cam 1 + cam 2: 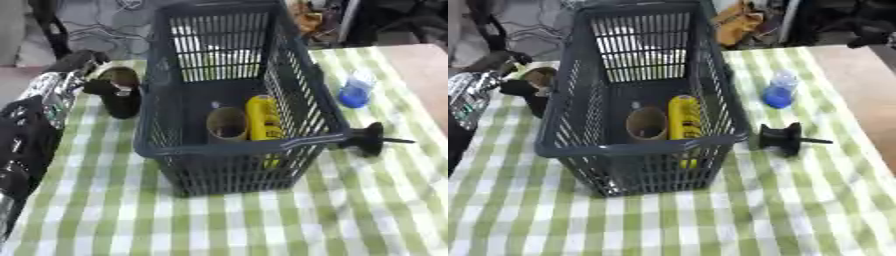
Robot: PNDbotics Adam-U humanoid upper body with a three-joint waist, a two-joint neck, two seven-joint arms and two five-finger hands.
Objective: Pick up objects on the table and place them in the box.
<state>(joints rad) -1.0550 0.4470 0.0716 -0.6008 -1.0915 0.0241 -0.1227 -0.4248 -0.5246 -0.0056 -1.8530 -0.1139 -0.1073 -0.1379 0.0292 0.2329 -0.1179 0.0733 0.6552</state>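
Honestly, left hand point(103, 86) is open at the dark cylindrical cup point(122, 97) left of the slatted dark-grey plastic basket point(236, 150); lifting low could clip that wall and drop it.

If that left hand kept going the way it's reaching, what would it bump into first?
Probably the basket's left wall: the left hand, at a dark cylinder, points right toward it, though depth is unclear.
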